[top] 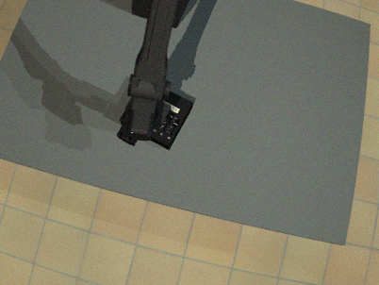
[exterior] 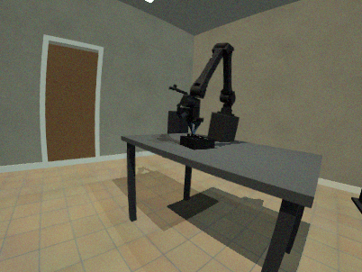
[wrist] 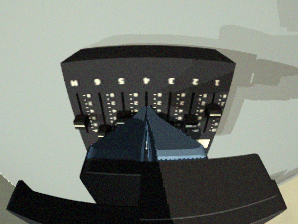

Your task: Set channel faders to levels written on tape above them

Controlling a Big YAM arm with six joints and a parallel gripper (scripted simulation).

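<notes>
- The lighting desk (wrist: 149,70), a small black box, stands on the grey counter (top: 264,142), in its left-central part as we see it from above, partly under the arm.
- In the wrist view we count seven fader slots (wrist: 157,106) side by side, each with a white label above it; from left to right the labels read M, 6, 5, 4, 3, 2 and 1.
- We see the leftmost cap (wrist: 80,123) low in its slot, and two caps at the right, (wrist: 192,121) and (wrist: 214,113), also in the lower part of their travel. The middle slots are partly hidden by the hand.
- The hand (wrist: 148,117) has its fingers pressed together into one wedge with nothing between them; its tip points at the middle of the fader row. We cannot tell whether the tip touches a cap.
- From the side, we see the hand (exterior: 194,131) pointing down just above the desk (exterior: 196,142).
- The arm (exterior: 212,72) rises from a dark base block (exterior: 223,127) at the counter's far edge and bends forward over the desk.
- Beyond the counter we see a tan tiled floor (exterior: 67,225), grey walls and a brown door (exterior: 71,101) with a pale frame.
</notes>
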